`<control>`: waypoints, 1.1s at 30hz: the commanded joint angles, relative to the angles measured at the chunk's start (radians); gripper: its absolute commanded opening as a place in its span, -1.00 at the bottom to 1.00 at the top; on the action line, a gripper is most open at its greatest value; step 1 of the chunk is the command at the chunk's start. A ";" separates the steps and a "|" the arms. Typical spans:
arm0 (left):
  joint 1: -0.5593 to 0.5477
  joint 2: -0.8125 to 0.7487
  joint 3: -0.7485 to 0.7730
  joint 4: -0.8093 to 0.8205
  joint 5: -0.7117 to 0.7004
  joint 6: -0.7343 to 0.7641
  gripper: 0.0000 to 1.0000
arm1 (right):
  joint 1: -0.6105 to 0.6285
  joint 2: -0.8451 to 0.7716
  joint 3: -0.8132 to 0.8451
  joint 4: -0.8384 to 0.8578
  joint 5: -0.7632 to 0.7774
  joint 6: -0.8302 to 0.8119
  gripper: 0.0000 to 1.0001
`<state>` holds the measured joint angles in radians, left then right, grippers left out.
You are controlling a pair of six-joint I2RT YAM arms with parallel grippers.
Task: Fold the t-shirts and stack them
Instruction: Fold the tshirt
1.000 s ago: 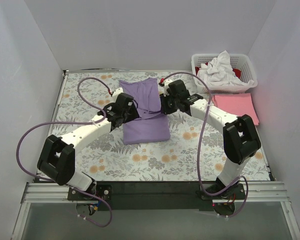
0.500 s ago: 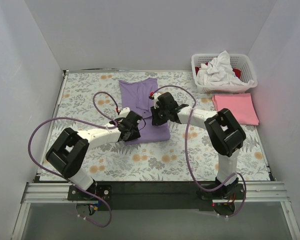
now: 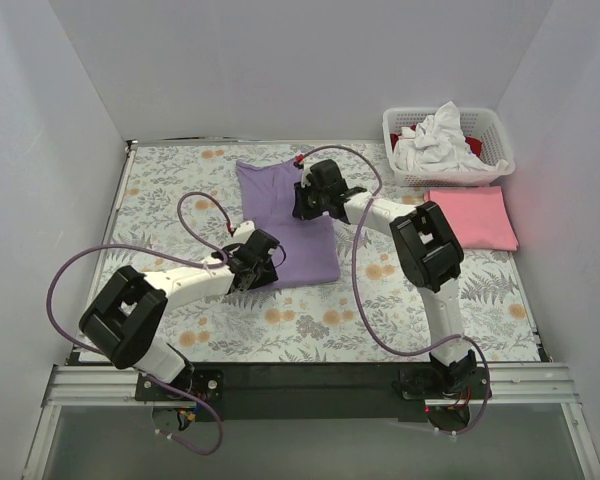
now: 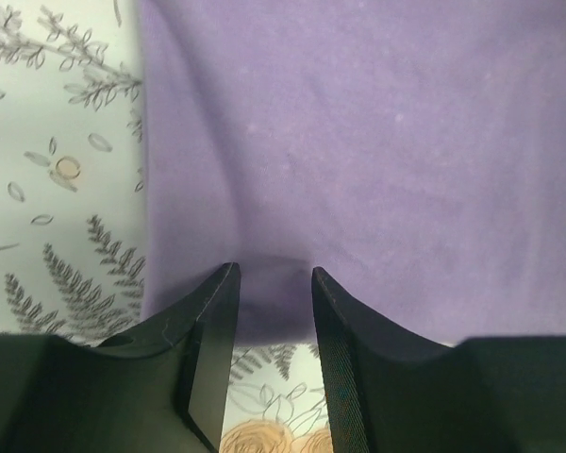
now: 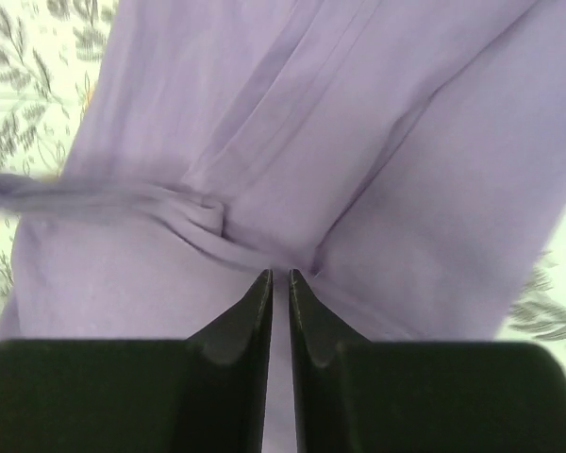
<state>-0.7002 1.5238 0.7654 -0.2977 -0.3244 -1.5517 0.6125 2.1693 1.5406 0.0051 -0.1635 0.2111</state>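
Now the lavender t-shirt point(image 3: 310, 250) lies part-folded, flat, mid surface point(image 3: 170, 190), which has a floral cloth over it. Left hand point(image 4: 274, 278) sits at the near hem, jaws narrow w/ nothing pinched between them. Right hand point(image 5: 280, 276) is on the far part, jaws nearly together, nipping a creased fold. Pink t-shirt point(image 3: 472, 217) lies folded at right, well apart. Behind it is a white lattice basket point(image 3: 495, 135) w/ a white t-shirt point(image 3: 435, 140) and a red t-shirt point(image 3: 474, 146) inside.
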 commanded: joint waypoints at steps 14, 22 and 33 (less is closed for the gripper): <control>-0.010 -0.370 -0.139 -0.071 0.001 -0.117 -0.17 | 0.001 -0.232 -0.289 0.305 -0.490 0.174 -0.60; 0.010 -0.360 -0.184 0.094 -0.025 -0.130 -0.28 | -0.003 -0.331 -0.540 0.415 -0.607 0.264 -0.57; 0.143 -0.178 -0.290 0.058 0.108 -0.275 -0.52 | -0.111 -0.258 -0.793 0.547 -0.652 0.274 -0.58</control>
<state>-0.5808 1.3445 0.5446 -0.1730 -0.2497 -1.7782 0.5476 1.8927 0.7795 0.4667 -0.7765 0.4812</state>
